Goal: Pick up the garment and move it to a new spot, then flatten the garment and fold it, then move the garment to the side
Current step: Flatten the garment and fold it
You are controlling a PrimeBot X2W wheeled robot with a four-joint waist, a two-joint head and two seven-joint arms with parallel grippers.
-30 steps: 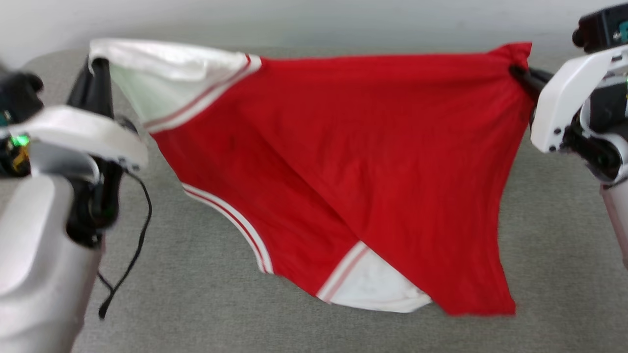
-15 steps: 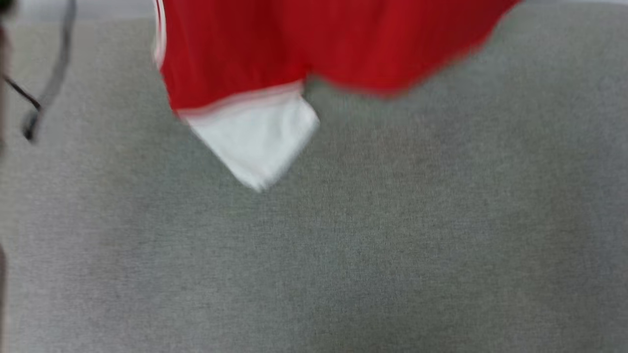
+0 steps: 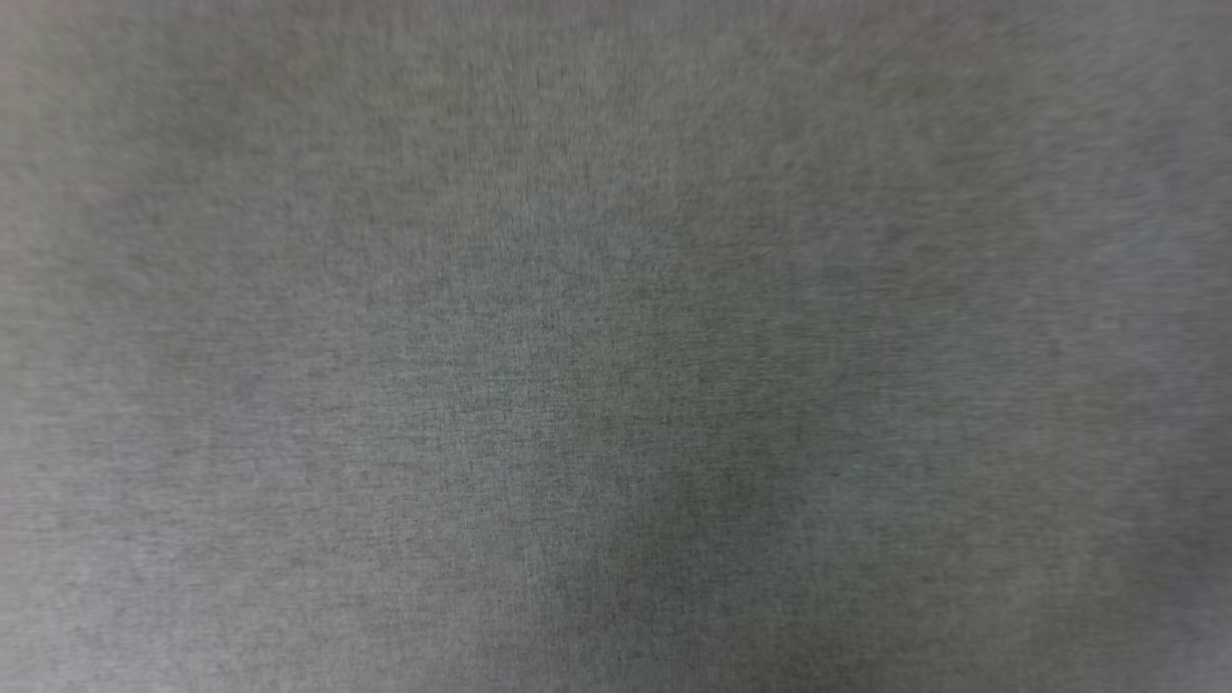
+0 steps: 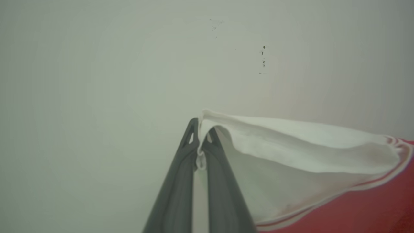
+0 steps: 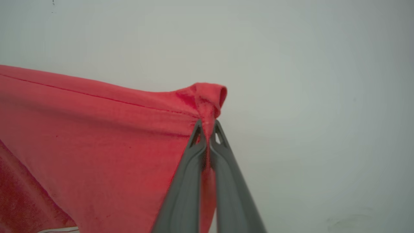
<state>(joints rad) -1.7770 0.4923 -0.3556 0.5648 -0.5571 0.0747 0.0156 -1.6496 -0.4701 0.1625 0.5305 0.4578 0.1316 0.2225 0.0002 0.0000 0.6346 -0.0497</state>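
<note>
Looking down, head view gives a blurred grey woven cloth surface (image 3: 616,385). Left wrist view: left gripper (image 4: 202,129) pressed together on the white sleeve (image 4: 291,152) hem of the red jersey T-shirt (image 4: 372,213). Right wrist view: right gripper (image 5: 207,129) pinching the bunched red corner (image 5: 208,97); shirt held airborne, stretched between both, likely for laying flat.

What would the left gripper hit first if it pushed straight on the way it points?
Probably the pale wall: nothing else lies ahead of the left gripper, shut on a sleeve of the garment. Distance is unclear.

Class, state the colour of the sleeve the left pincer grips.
White sleeve, red-striped trim; clearest in left wrist view.
</note>
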